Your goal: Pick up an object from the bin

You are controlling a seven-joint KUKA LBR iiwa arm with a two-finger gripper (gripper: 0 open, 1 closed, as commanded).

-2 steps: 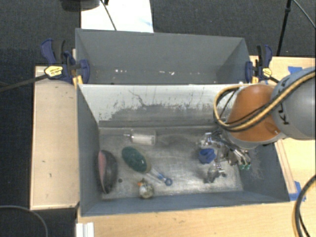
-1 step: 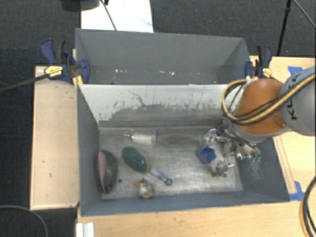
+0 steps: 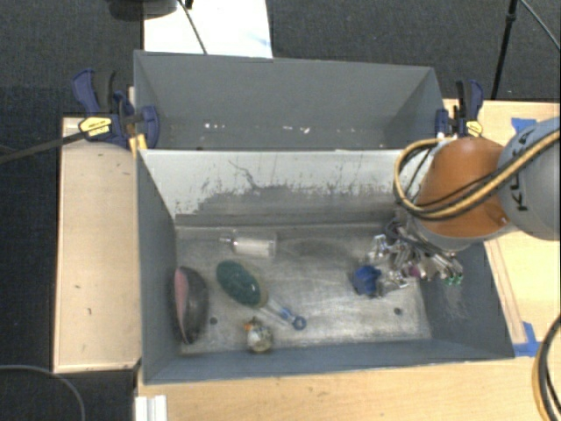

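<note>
My gripper (image 3: 396, 261) is low over the right part of the bin floor, under the orange wrist cover. A small blue object (image 3: 365, 281) lies right against its left lower side, and I cannot tell whether it is held. Further left on the floor lies a thin clear stick with a blue tip (image 3: 286, 315).
A dark green oval thing (image 3: 238, 282) sits left of centre, with a clear tube (image 3: 249, 246) behind it by the back wall. A dark oval brush with a pink side (image 3: 188, 303) rests by the left wall. A small brown-gold piece (image 3: 258, 336) lies near the front.
</note>
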